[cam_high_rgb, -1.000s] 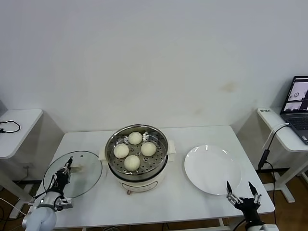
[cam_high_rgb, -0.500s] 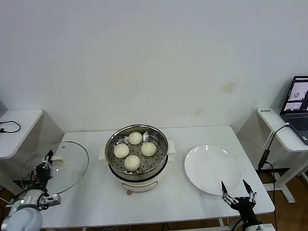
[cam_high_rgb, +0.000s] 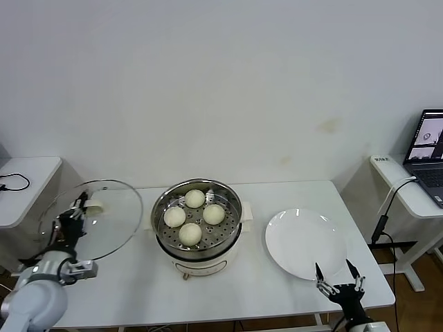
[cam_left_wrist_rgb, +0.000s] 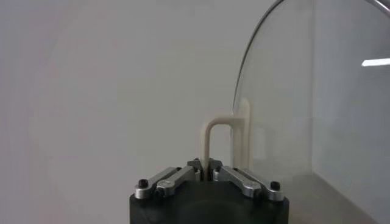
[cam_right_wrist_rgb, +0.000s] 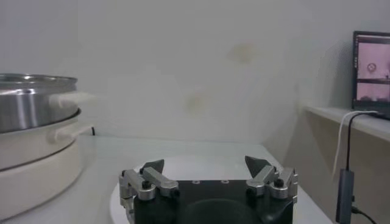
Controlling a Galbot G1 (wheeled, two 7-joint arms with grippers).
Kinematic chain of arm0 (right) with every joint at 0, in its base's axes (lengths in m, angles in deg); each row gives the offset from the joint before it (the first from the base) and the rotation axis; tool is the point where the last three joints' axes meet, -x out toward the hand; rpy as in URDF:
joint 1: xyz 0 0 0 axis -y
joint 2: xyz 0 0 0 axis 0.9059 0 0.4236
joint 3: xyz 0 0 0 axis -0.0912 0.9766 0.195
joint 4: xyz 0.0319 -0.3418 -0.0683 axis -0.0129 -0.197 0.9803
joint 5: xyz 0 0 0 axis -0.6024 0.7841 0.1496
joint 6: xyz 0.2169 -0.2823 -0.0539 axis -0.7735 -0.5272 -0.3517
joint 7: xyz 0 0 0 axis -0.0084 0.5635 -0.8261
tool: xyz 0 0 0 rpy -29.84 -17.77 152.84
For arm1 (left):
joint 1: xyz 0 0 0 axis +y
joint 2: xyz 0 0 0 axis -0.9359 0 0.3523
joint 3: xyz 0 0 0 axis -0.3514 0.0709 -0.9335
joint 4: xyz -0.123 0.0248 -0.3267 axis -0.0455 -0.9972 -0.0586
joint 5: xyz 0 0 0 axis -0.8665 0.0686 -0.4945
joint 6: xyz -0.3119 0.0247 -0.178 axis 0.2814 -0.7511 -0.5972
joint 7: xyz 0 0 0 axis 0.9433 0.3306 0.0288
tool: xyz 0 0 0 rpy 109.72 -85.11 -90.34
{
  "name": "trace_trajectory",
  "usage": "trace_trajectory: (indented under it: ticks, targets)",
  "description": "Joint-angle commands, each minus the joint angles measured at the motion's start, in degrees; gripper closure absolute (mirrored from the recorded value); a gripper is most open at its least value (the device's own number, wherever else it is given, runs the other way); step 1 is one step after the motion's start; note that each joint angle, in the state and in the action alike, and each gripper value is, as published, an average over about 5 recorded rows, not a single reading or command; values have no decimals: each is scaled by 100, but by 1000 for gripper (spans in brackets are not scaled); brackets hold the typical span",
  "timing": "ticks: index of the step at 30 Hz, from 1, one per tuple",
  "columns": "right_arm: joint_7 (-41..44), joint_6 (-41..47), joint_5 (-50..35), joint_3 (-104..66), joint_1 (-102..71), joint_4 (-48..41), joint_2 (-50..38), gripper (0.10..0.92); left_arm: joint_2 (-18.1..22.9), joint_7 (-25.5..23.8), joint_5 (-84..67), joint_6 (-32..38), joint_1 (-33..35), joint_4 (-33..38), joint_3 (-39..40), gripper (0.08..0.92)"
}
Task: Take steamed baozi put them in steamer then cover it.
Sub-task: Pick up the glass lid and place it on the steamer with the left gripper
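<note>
Four cream-white baozi [cam_high_rgb: 194, 215] lie in the steel steamer [cam_high_rgb: 197, 191], which sits on its cream cooker base [cam_high_rgb: 201, 261] at the table's middle. My left gripper [cam_high_rgb: 74, 209] is shut on the cream handle [cam_left_wrist_rgb: 210, 137] of the round glass lid [cam_high_rgb: 93, 218] and holds the lid tilted in the air, left of the steamer. In the left wrist view the lid [cam_left_wrist_rgb: 304, 103] stands on edge beyond the fingers. My right gripper [cam_high_rgb: 339, 276] is open and empty at the table's front right edge, beside the white plate [cam_high_rgb: 305, 243].
Small side tables stand at the far left [cam_high_rgb: 24, 173] and far right [cam_high_rgb: 408, 183]; a laptop [cam_high_rgb: 428, 149] is on the right one, with a cable hanging down. The steamer's side [cam_right_wrist_rgb: 30, 103] shows in the right wrist view.
My left gripper has lifted the glass lid off the table and carried it up. My right gripper has shifted slightly to the left.
</note>
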Motion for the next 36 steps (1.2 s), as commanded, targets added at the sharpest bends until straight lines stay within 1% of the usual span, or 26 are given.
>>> trace_trajectory:
  ticks: [1,4,7,14,19,26,29,36]
  targets:
    - [-39,-171,797,-10,14,-229,160,203,-352,-543,-243,-1107,-1317,497,2101,862]
    - [-53,-201,921,67,18,-292,241,203,-140,-636,-115,-1329,-1797,278,2624,862]
    - [-69,-214,1029,152,25,-332,307,203,192,-797,235,-1478,-2169,116,2918,862]
    - [-109,-245,1205,208,78,-519,324,203,1040,-1294,1402,-1757,-2631,-160,3299,862]
    - [-130,-244,1314,256,133,-635,325,202,1570,-1583,1994,-1903,-2635,-206,3439,862]
    - [-134,-250,1408,341,171,-732,328,203,2098,-1755,2447,-2001,-2455,-274,3589,862]
    - [-131,-254,1436,363,169,-760,330,202,2225,-1759,2521,-2000,-2457,-339,3628,862]
    - [-123,-264,1444,384,168,-818,330,202,2346,-1743,2642,-1973,-2388,-430,3703,862]
